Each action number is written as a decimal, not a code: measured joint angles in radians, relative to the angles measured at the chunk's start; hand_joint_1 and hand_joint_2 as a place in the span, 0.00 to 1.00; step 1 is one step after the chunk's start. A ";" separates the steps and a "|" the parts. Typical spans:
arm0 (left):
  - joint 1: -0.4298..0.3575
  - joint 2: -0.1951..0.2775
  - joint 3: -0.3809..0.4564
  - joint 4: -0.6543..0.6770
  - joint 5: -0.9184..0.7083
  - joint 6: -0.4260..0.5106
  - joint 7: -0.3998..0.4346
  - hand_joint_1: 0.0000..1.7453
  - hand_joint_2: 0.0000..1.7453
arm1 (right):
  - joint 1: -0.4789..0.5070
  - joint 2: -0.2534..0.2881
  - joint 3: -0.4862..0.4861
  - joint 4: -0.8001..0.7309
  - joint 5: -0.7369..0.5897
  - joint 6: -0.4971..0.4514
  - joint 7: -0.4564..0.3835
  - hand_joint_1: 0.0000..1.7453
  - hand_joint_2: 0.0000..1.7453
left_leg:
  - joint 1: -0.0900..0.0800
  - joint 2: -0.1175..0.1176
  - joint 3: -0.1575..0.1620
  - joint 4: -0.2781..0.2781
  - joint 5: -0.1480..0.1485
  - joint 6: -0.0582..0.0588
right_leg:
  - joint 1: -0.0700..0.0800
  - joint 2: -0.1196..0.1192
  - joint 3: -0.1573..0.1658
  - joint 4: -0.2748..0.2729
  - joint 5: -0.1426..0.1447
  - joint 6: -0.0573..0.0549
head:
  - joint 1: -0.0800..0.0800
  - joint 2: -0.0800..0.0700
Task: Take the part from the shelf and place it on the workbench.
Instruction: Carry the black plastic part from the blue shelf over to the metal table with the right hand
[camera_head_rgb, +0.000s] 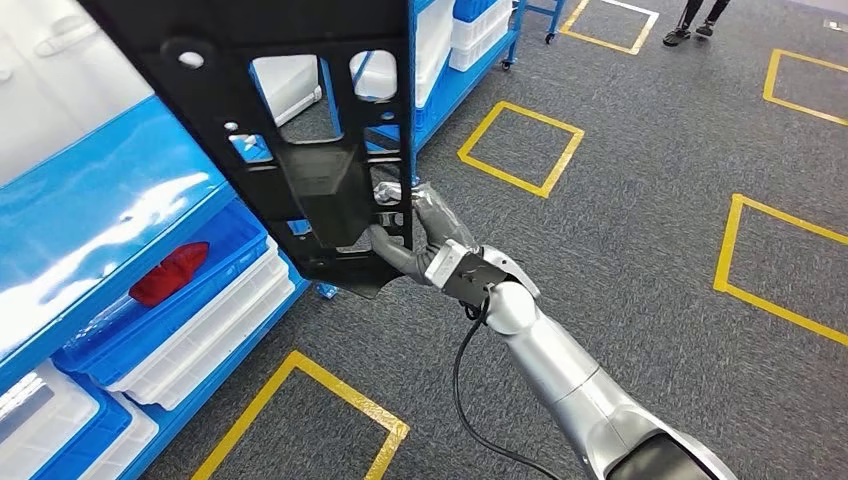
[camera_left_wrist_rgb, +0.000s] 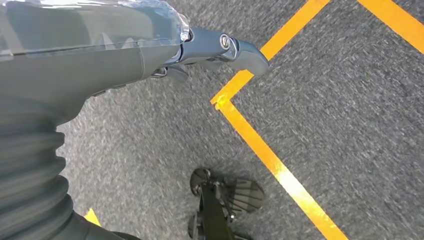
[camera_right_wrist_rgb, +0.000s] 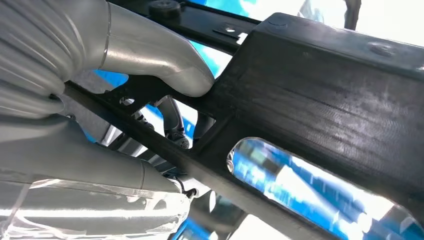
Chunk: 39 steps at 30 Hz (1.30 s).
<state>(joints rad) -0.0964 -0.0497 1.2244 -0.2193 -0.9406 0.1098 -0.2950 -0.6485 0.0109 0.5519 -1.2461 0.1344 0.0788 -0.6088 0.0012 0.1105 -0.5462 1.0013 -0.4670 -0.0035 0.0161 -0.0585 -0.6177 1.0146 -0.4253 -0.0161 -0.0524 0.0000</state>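
while the right hand (camera_head_rgb: 425, 235) grips the black part (camera_head_rgb: 300, 110), arm outstretched.

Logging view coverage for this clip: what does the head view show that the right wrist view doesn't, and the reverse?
Head view alone: much of the black part with its cutouts, the right arm, the blue shelf with a red object in a blue bin, yellow floor squares, and a person's feet far off.

Right wrist view alone: the close contact, with the thumb pressed on one side of a part strut and fingers on the other.

Both: the right hand holding the part, blue shelving behind.
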 joint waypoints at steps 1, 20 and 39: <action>0.000 0.000 0.001 0.000 0.002 0.001 0.001 0.00 1.00 | 0.009 -0.004 -0.011 -0.015 -0.011 -0.002 -0.002 1.00 1.00 | 0.001 0.000 0.002 0.002 -0.006 -0.005 | -0.002 0.012 0.001 -0.003 0.002 -0.004 | 0.000 0.000; 0.004 0.000 0.020 0.000 0.003 -0.009 -0.011 0.00 1.00 | 0.268 -0.076 -0.131 -0.397 -0.014 0.022 -0.010 1.00 1.00 | 0.021 -0.119 -0.011 0.005 0.007 0.018 | -0.023 0.093 -0.074 0.142 -0.071 0.035 | 0.000 0.000; 0.003 -0.003 0.019 0.000 -0.016 0.010 0.039 0.00 1.00 | 0.311 -0.087 -0.143 -0.506 0.067 0.030 0.008 1.00 1.00 | 0.010 -0.103 -0.131 0.292 -0.131 -0.026 | -0.016 0.110 0.012 -0.007 -0.003 -0.018 | 0.000 0.000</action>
<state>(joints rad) -0.0935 -0.0526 1.2432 -0.2190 -0.9569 0.1196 -0.2558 -0.3380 -0.0763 0.4093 -1.7517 0.2014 0.1091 -0.6007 0.0115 0.0072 -0.6771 1.2933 -0.5983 -0.0298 0.0006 0.0519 -0.6058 1.0075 -0.4282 -0.0336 -0.0525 0.0000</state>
